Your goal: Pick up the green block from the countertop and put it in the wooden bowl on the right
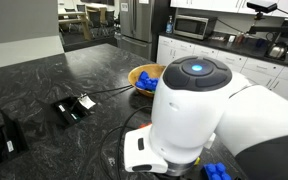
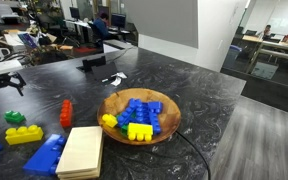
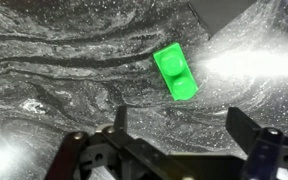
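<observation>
pincer (image 3: 174, 112): its linkages run off the bottom edge of the wrist view; in an exterior view the white casing (image 1: 189, 95) of the arm hides it completely.
wooden bowl (image 1: 144, 76): partly behind that casing, the rest shows.
blue bricks (image 1: 216, 172): cut by the bottom edge.
countertop (image 3: 44, 60): glare to the pincer's right and lower left washes out the veins.

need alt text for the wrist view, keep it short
A small green block lies flat on the dark marbled countertop, just beyond the open gripper, which enters from the bottom edge and is not touching it.
</observation>
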`<action>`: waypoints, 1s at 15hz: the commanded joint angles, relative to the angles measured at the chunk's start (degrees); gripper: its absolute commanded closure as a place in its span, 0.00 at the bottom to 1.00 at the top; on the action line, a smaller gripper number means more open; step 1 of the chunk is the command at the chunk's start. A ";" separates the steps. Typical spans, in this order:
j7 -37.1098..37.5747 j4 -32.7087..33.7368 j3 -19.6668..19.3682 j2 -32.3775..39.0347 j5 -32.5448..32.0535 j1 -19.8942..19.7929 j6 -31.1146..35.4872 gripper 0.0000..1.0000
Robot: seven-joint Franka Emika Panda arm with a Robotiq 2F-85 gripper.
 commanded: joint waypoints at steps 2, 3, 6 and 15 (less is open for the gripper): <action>-0.65 -0.70 1.27 0.67 1.10 -0.55 1.96 0.00; -0.73 -0.89 1.50 0.64 1.85 -0.66 2.44 0.00; -0.04 -1.93 1.54 -1.63 3.42 -1.03 2.10 0.00; 1.58 -1.45 1.25 1.18 2.39 -0.50 1.61 0.00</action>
